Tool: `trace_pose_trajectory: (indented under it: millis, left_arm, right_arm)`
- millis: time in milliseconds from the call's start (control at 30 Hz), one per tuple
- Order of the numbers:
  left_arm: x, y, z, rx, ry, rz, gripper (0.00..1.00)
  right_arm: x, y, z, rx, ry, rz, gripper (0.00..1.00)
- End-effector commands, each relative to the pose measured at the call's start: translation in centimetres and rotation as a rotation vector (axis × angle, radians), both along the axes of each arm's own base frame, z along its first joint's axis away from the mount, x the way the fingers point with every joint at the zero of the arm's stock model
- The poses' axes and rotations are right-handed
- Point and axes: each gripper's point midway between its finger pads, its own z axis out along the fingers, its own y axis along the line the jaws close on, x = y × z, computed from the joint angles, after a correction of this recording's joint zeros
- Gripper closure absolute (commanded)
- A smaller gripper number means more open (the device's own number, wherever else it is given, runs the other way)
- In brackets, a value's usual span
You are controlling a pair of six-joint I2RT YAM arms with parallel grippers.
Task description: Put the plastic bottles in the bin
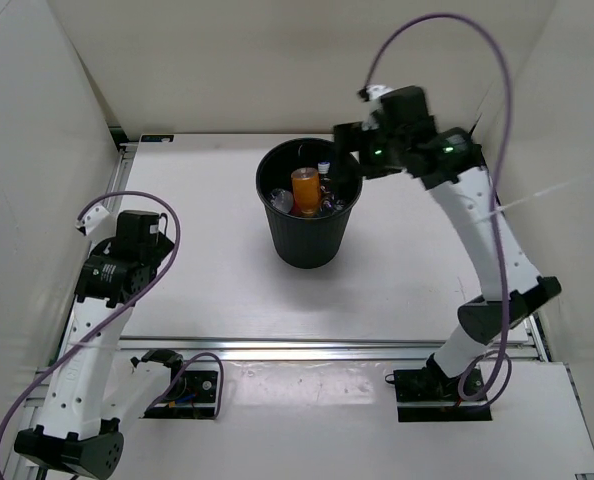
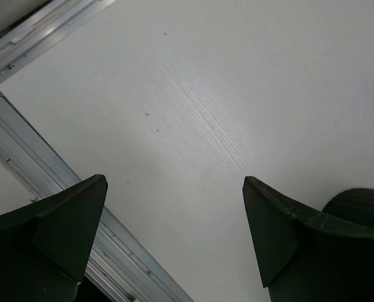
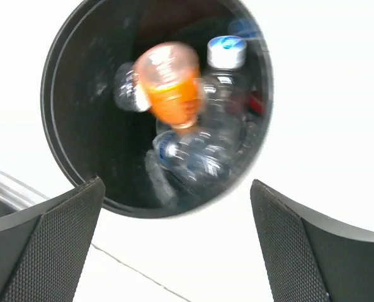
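The round black bin point(image 1: 308, 240) stands at the middle back of the table. Inside it lie the stubby orange bottle point(image 1: 304, 190) and several clear bottles point(image 1: 332, 200). In the right wrist view the bin's rim point(image 3: 55, 160) shows from above, with the orange bottle point(image 3: 171, 85) blurred over clear bottles point(image 3: 203, 160); one has a blue-and-white cap point(image 3: 227, 51). My right gripper point(image 1: 347, 148) is open and empty, above the bin's far right rim; it also shows in the right wrist view point(image 3: 177, 242). My left gripper point(image 2: 174, 233) is open and empty over bare table at the left.
White walls enclose the table on three sides. An aluminium rail point(image 1: 327, 350) runs along the near edge and another rail point(image 2: 42, 157) along the left side. The bin's edge point(image 2: 360, 204) shows at the lower right of the left wrist view.
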Motion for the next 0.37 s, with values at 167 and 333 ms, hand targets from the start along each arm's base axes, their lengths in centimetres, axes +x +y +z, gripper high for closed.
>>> trace_pose_trajectory:
  millis: [167, 333]
  left_arm:
    - [-2.1, 5.2, 0.9, 0.202, 0.019, 0.287, 0.0]
    - [-1.5, 7.6, 0.9, 0.367, -0.002, 0.428, 0.0]
  right_arm:
    - [-5.9, -6.3, -2.0, 0.189, 0.315, -0.07, 0.0]
    - [-6.6, -9.7, 0.0, 0.235, 0.148, -0.146, 0.0]
